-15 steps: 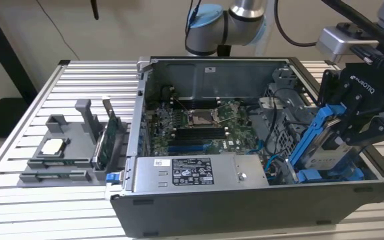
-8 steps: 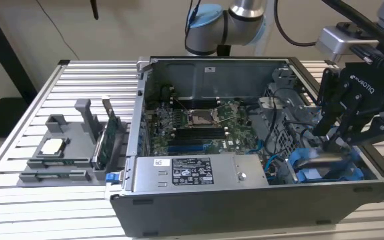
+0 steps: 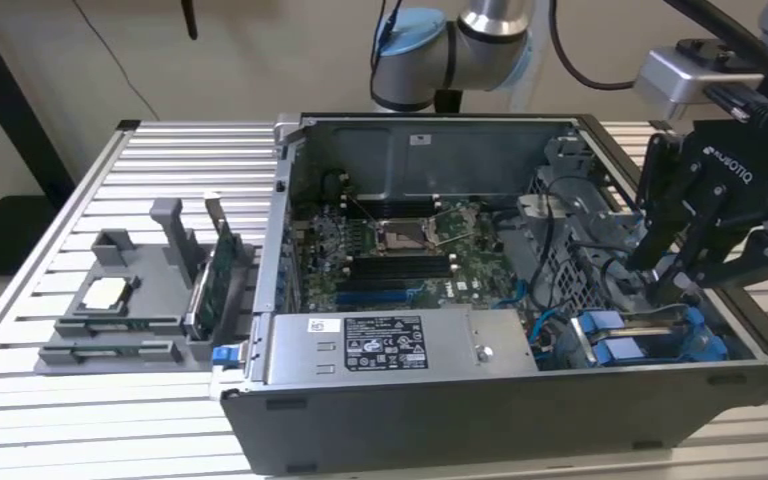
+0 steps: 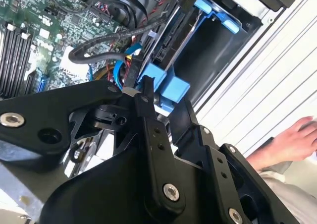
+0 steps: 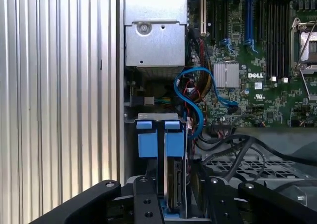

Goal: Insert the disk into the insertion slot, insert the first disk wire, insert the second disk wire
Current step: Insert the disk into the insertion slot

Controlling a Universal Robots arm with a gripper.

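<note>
Blue carrier: rims the disk (image 5: 174, 192), which stands on edge inside the insertion slot (image 5: 153, 116).
Claw (image 5: 178, 182): fingers apart, hovering above the bay, clamped on nothing.
Risk: black cables (image 5: 233, 144) lie just beside the bay and could snag a finger; the blue wire (image 5: 195, 95) loops close by and could get dragged.
Count: one disk, one claw, two blue tabs (image 5: 144, 143), one hand (image 4: 297, 135) beyond the desk (image 3: 117, 200).
</note>
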